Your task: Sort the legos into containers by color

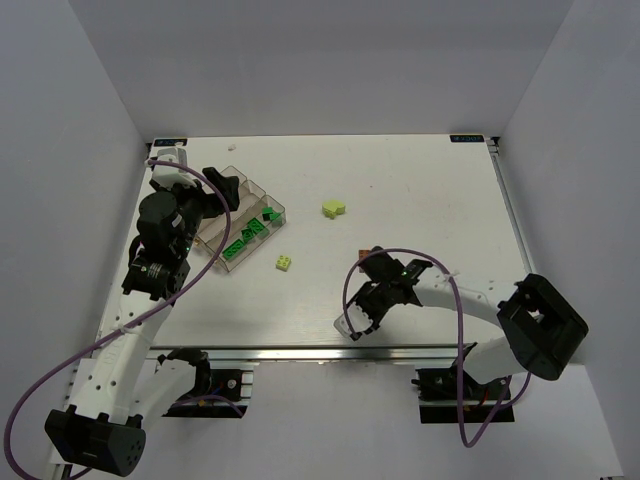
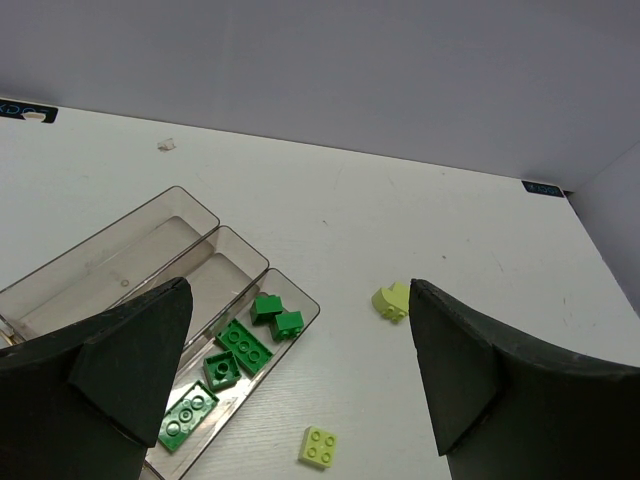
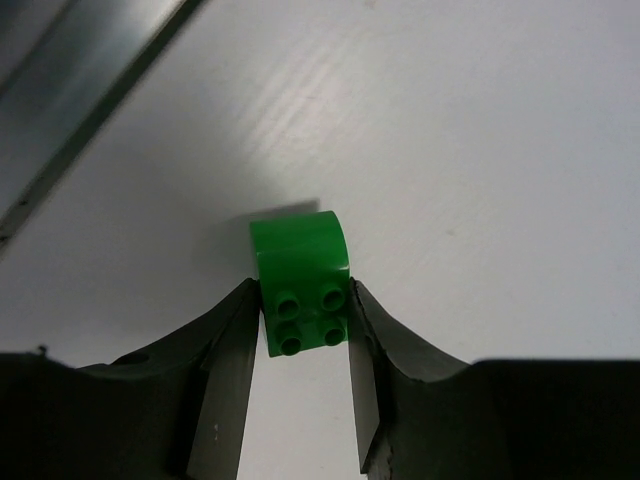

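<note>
Grasp stage of a colour sort. Right gripper [image 3: 302, 296] partly closed on a green brick [image 3: 300, 258], one finger flat against each side wall just below the rounded end, studs facing the wrist camera. Grip taken across the flat sides rather than the curve, probably to guard against slipping. Brick held just above the bare worktop [image 3: 480, 150] near the front rail [image 3: 80, 110], well apart from the tray [image 1: 262, 200].

Left gripper [image 2: 298, 295] spread fully wide and holding nothing, poised above the tray, presumably parked clear of the other arm's path.

Tray divided into three long compartments. Five sorted green bricks [image 2: 243, 347] gathered in the compartment nearest the loose pieces; no brick visible in the other two. Flat lime-yellow brick [image 2: 318, 447] just beside the tray; rounded lime-yellow brick [image 2: 392, 300] farther out on the worktop, both unsorted.

Likely next requirement: carry to the green compartment, with lime-yellow pieces left for another slot.
</note>
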You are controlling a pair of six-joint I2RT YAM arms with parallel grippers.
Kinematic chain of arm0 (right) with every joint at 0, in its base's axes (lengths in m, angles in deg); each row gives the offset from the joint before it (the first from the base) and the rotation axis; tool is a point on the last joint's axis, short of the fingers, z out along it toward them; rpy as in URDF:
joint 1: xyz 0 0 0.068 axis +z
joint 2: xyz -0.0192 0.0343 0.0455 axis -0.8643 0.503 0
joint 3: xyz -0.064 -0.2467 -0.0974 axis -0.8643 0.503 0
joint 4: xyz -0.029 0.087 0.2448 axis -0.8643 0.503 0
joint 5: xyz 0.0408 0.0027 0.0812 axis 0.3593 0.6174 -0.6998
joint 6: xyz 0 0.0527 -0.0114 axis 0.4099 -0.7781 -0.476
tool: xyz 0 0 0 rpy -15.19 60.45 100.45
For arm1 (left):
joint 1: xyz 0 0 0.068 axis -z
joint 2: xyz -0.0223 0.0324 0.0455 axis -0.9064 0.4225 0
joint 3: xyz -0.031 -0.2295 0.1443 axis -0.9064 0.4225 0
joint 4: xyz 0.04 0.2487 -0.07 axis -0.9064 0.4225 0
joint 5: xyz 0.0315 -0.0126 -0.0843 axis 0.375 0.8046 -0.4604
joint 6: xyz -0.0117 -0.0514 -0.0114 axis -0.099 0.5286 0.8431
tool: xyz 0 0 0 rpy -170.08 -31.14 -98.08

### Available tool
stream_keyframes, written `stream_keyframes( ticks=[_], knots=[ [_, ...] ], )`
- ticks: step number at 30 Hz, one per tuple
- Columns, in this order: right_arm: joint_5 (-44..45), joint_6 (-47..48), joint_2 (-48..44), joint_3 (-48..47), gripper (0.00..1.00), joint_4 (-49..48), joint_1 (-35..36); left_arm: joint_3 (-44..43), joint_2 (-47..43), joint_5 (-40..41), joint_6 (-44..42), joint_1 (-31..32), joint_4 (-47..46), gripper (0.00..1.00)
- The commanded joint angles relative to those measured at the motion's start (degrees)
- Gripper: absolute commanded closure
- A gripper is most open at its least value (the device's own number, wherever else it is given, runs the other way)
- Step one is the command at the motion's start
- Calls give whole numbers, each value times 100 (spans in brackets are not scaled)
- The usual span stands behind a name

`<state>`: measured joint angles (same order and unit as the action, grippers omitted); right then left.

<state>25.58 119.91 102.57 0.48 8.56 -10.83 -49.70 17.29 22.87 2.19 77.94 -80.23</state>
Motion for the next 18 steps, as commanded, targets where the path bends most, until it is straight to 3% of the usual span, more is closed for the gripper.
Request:
stream_keyframes(
  ticks=[1,6,11,18],
  knots=[
    [84,-741,-139,-461,97,-726,51,21,-40,12,-69,26,-28,2],
    [714,-900,125,-576,96,-2071,235,30,-49,39,-78,34,-28,2],
    [1488,-1251,985,-1172,100,-3379,551,30,-49,74,-95,26,-28,2],
    [2535,-1532,1882,-1902,100,-4138,912,30,-40,135,-122,26,-10,2]
  ],
)
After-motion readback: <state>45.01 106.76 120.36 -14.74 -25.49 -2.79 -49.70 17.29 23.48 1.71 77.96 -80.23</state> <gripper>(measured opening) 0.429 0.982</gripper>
